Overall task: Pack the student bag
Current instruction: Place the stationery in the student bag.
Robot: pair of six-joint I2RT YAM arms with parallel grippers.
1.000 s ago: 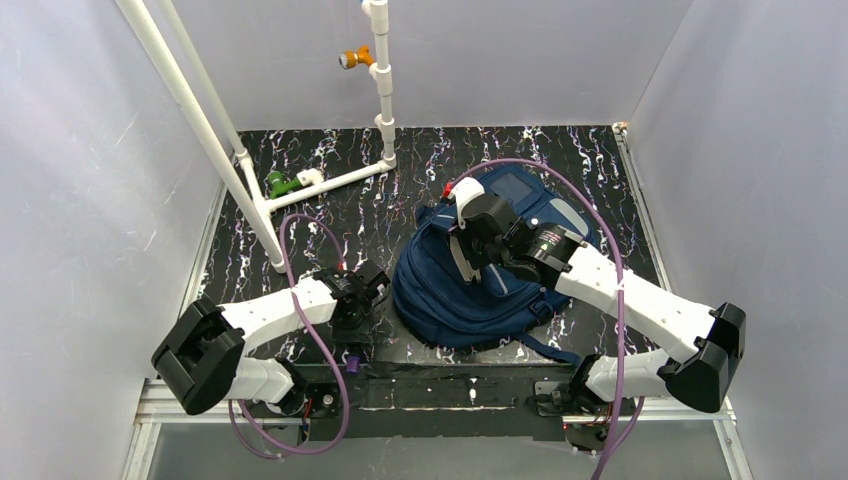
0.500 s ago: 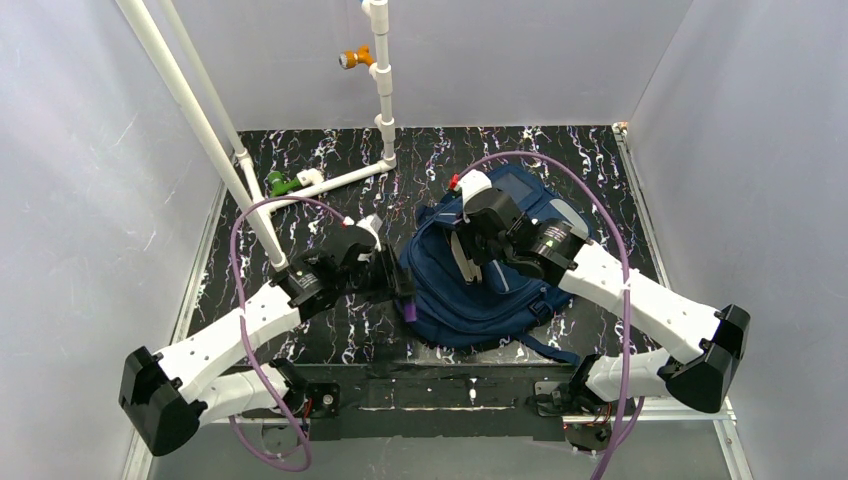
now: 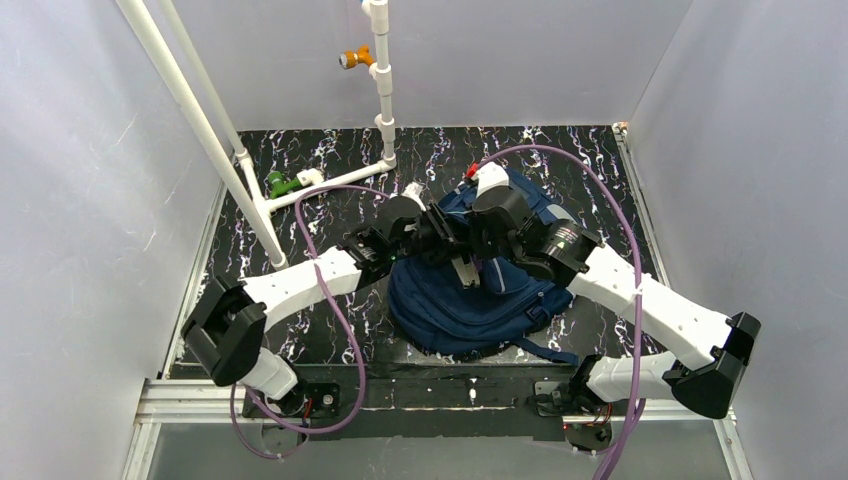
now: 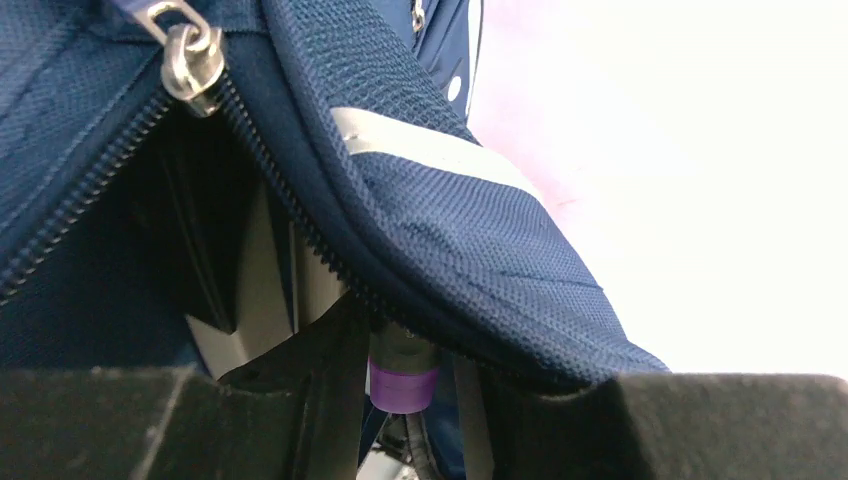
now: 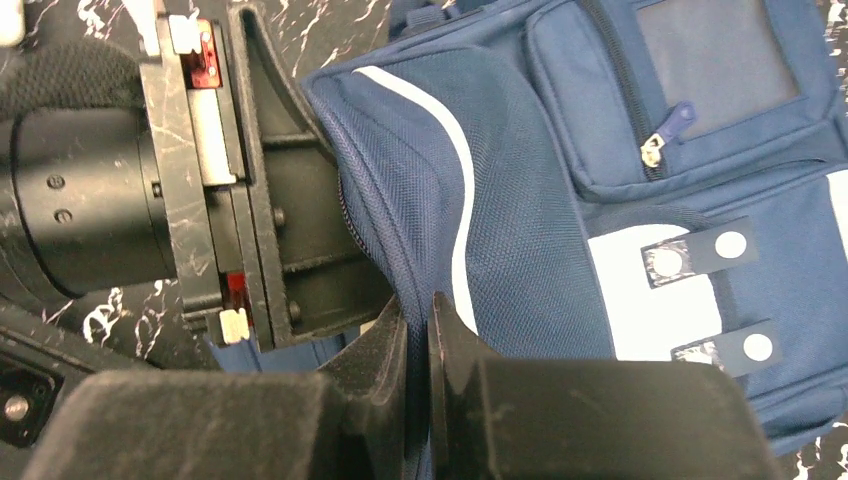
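The student bag (image 3: 470, 310), navy with grey stripes, lies in the middle-right of the table. My right gripper (image 3: 466, 264) is shut on the fabric edge of its main opening (image 5: 418, 320) and holds that edge up. My left gripper (image 3: 436, 232) reaches in from the left, right at that opening. It is shut on a dark marker with a purple band (image 4: 403, 375), whose far end goes under the raised bag flap (image 4: 450, 200). A silver zip pull (image 4: 190, 55) hangs at the top left. The bag's white patch (image 5: 650, 310) and front pocket show in the right wrist view.
A white pipe frame (image 3: 250, 180) with a green valve (image 3: 278, 184) stands at the back left, and an upright pipe carries an orange valve (image 3: 352, 58). Grey walls close in the black marbled table (image 3: 330, 300). Purple cables loop over both arms.
My left arm has swung from the near left to the bag, carrying the purple-banded marker into the opening. My right gripper has moved slightly back and right with the bag's edge.
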